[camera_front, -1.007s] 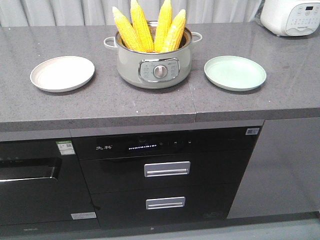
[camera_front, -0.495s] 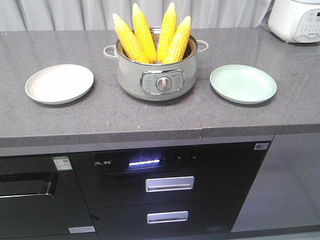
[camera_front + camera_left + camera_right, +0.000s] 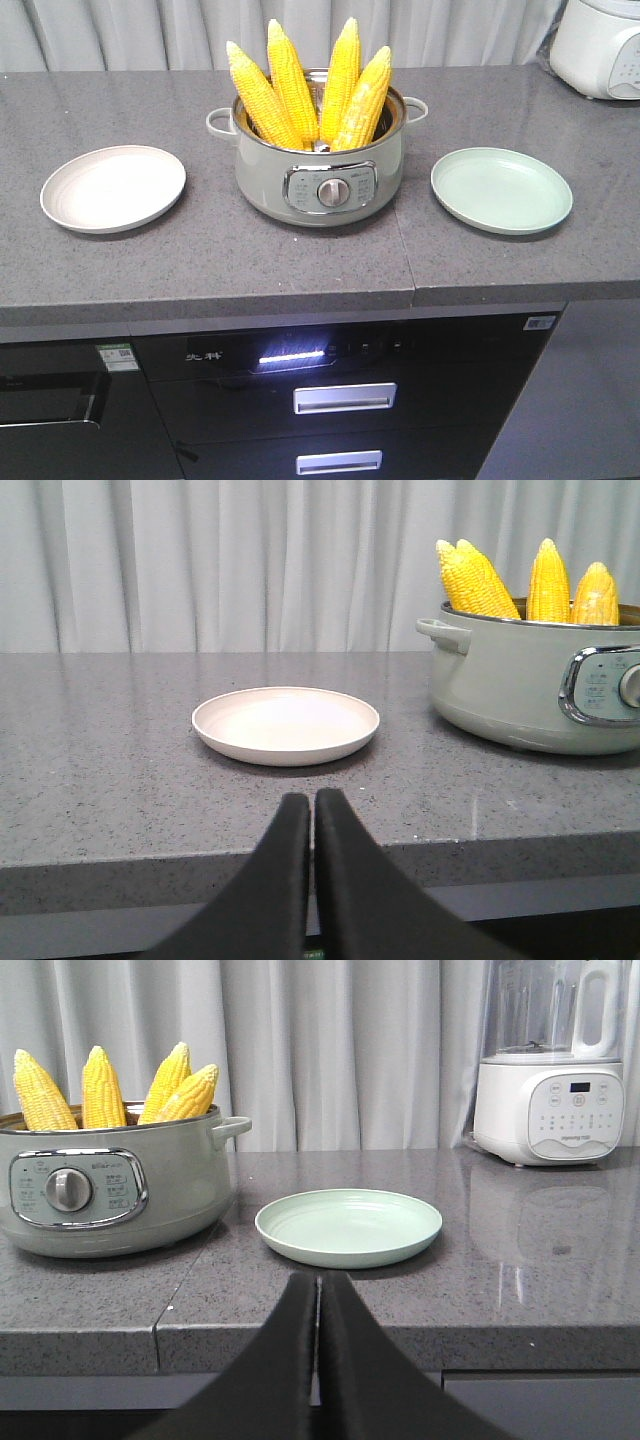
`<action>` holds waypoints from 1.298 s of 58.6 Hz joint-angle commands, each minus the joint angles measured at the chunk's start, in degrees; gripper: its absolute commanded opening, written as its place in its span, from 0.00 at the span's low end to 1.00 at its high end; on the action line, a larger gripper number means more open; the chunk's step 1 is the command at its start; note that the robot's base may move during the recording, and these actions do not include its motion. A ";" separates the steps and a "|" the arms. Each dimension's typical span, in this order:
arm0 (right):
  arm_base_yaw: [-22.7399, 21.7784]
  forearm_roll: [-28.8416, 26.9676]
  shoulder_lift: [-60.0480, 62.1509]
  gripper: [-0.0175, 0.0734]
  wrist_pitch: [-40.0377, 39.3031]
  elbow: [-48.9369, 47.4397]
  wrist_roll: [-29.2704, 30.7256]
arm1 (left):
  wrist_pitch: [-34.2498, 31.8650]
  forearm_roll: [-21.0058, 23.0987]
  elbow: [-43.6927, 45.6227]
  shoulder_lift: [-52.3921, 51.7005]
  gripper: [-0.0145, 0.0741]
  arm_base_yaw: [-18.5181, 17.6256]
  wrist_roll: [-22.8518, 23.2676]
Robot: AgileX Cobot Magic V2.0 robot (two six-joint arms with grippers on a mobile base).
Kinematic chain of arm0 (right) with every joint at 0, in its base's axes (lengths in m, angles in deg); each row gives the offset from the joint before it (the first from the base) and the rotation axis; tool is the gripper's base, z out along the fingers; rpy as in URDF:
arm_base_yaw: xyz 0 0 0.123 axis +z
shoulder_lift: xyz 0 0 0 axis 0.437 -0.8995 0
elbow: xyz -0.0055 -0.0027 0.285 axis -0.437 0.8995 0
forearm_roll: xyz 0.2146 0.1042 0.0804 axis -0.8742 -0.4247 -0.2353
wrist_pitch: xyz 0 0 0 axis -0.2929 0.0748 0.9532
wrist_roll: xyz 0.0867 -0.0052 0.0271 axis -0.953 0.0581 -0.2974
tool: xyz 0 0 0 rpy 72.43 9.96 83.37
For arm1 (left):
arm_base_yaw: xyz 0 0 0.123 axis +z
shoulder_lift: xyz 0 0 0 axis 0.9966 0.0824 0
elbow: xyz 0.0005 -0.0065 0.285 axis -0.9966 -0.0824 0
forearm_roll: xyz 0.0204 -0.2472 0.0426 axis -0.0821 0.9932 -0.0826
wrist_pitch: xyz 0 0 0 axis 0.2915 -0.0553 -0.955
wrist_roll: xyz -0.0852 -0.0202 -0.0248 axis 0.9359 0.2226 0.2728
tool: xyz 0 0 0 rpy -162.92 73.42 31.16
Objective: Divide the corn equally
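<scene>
From the front, four cobs of corn [image 3: 310, 85] stood tips-up in the pot [image 3: 320, 190] on the bench [image 3: 200, 270], none served yet. A white plate [image 3: 113, 188] lay left of it and a green plate [image 3: 501, 190] right, probably one target per arm. At the left wrist, the left claw [image 3: 313, 798] was pressed together, empty, short of the white plate. At the right wrist, the right claw [image 3: 318, 1282] was likewise squeezed together on nothing, facing the green plate.
</scene>
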 commanded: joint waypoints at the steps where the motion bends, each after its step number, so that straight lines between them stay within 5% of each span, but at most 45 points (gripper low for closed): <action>1: -0.29 0.55 0.32 0.19 -4.75 0.92 0.51 | -4.02 0.02 1.28 0.84 0.16 0.15 0.26; 76: -0.29 0.55 0.32 0.19 -4.75 0.92 0.51 | -4.02 0.02 1.28 0.84 0.16 0.15 0.26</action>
